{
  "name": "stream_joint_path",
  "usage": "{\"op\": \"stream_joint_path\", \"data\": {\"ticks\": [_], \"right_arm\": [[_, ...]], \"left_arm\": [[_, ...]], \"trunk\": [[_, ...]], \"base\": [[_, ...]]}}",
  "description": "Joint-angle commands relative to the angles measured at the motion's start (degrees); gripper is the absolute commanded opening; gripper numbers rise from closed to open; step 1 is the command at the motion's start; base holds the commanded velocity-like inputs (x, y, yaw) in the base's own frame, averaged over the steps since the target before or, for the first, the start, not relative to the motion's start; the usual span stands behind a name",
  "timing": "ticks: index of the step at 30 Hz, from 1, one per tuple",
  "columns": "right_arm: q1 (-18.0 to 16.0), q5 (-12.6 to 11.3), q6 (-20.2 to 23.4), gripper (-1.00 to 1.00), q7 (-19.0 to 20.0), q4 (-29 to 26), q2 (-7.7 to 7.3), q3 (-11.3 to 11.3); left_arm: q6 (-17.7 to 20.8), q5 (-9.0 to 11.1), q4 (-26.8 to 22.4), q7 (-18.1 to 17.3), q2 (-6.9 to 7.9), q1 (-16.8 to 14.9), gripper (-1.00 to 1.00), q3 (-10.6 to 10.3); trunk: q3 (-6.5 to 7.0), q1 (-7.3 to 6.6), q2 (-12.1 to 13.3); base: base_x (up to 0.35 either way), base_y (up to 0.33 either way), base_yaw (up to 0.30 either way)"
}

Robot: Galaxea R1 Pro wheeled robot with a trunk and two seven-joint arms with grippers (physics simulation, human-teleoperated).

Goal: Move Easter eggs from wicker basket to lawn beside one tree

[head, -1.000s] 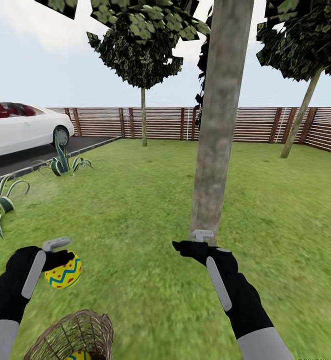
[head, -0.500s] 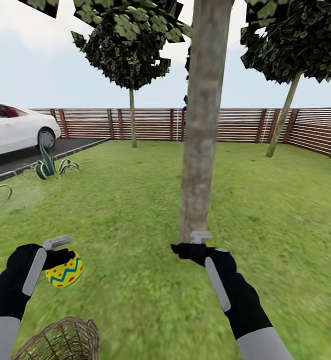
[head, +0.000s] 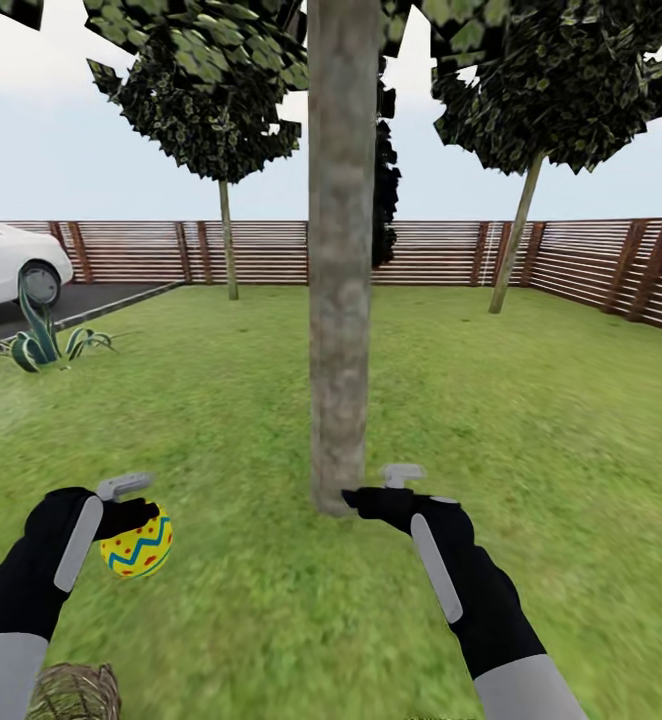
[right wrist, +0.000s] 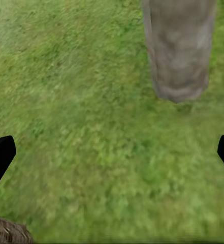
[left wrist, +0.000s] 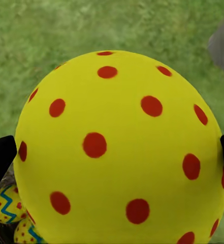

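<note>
Left gripper [head: 136,510] clamped on an egg [head: 137,545]; right gripper [head: 376,487] spread, empty

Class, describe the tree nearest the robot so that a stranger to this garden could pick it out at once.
Start at the brown slat fence behind the lawn. The tree stands mid-lawn, just beyond the open right gripper. Its trunk is thick, straight and mottled grey-brown, unlike the thin-trunked trees near the fence.

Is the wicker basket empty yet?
No. The left wrist view shows two eggs below the held egg, over wicker.
</note>
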Motion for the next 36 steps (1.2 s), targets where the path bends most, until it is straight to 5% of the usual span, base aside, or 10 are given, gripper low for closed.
{"op": "stream_joint_path", "data": {"ticks": [1, 15, 36], "right_arm": [[-0.04, 0.02, 0.24, 1.0, 0.11, -0.02, 0.02, 0.0], [-0.04, 0.01, 0.24, 1.0, 0.89, 0.01, 0.0, -0.01], [-0.04, -0.09, 0.24, 1.0, 0.97, 0.08, -0.04, -0.91]], "left_arm": [[0.24, 0.63, -0.12, 0.51, 0.0, -0.02, -1.0, -0.16], [0.18, 0.55, 0.04, 0.67, -0.73, -0.08, -1.0, -0.54], [0.16, 0.46, 0.59, 0.73, -1.78, -0.11, -1.0, -0.59]], "trunk": [[-0.01, 0.0, -0.03], [0.47, 0.0, -0.03], [1.45, 0.0, -0.03]], "base": [[0.0, -0.118, -0.261], [0.0, -0.034, -0.184], [0.0, -0.276, -0.217]]}}
